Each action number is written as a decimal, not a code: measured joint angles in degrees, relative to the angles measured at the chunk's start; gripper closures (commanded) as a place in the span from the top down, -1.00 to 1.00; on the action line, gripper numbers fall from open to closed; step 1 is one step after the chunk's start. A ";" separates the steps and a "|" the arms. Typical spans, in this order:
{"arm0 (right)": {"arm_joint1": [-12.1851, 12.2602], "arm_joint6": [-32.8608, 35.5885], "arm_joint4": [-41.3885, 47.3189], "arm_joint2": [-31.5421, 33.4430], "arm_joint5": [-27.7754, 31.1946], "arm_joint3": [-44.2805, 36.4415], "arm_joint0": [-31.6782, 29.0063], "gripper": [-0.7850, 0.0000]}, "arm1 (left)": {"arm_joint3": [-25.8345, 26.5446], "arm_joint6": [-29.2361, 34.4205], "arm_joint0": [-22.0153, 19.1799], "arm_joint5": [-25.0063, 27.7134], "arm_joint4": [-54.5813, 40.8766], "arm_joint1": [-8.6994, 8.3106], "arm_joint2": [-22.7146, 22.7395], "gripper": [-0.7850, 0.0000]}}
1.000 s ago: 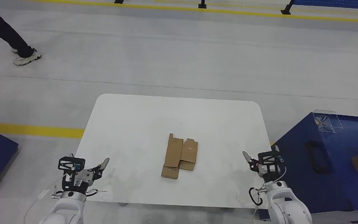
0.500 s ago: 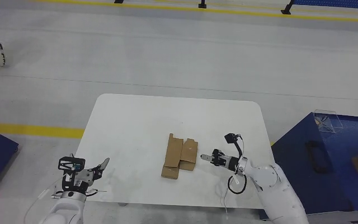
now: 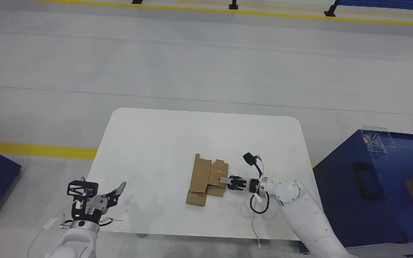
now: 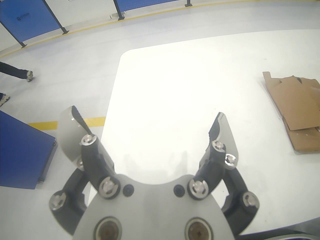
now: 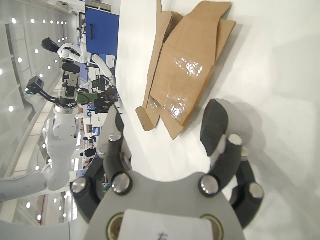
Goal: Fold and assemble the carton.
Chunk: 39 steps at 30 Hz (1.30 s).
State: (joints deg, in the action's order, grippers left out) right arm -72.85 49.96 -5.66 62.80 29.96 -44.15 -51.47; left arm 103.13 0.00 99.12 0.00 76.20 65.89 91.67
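Both sets of jaws stand wide open, gripping nothing. The right gripper (image 3: 226,182) sits just beside the flat carton (image 3: 202,177) lying mid-table (image 3: 148,138). The left gripper (image 4: 146,112) hangs at the table's near corner, well apart.

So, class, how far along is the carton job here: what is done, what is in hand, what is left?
Done: nothing is folded; the carton lies flat on the table. In hand: the right gripper sits open at the carton's edge, not closed on it; the left gripper is open by the table's near edge, apart from the carton. Left: gripping, all the folding and assembly.
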 measured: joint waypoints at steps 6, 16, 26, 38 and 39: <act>-1.48 -0.53 1.97 -2.70 0.23 4.53 2.64 0.47 | 0.00 0.00 0.00 0.00 0.00 0.00 0.00 1.00; -3.54 -3.51 2.34 -5.96 -0.80 9.44 6.14 0.55 | 0.00 0.00 0.00 0.00 0.00 0.00 0.00 1.00; -5.80 -5.34 4.59 -8.12 1.52 15.31 9.33 -1.00 | 0.00 0.00 0.00 0.00 0.00 0.00 0.00 1.00; -7.26 5.88 19.11 -5.32 15.11 19.32 11.27 -1.00 | 0.00 0.00 0.00 0.00 0.00 0.00 0.00 1.00; -6.92 7.13 21.12 -4.46 17.19 18.53 11.37 -1.00 | 0.00 0.00 0.00 0.00 0.00 0.00 0.00 1.00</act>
State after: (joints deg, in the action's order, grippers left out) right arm -79.76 57.09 15.46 58.34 47.16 -25.61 -40.10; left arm 103.13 0.00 99.12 0.00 76.20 65.89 91.67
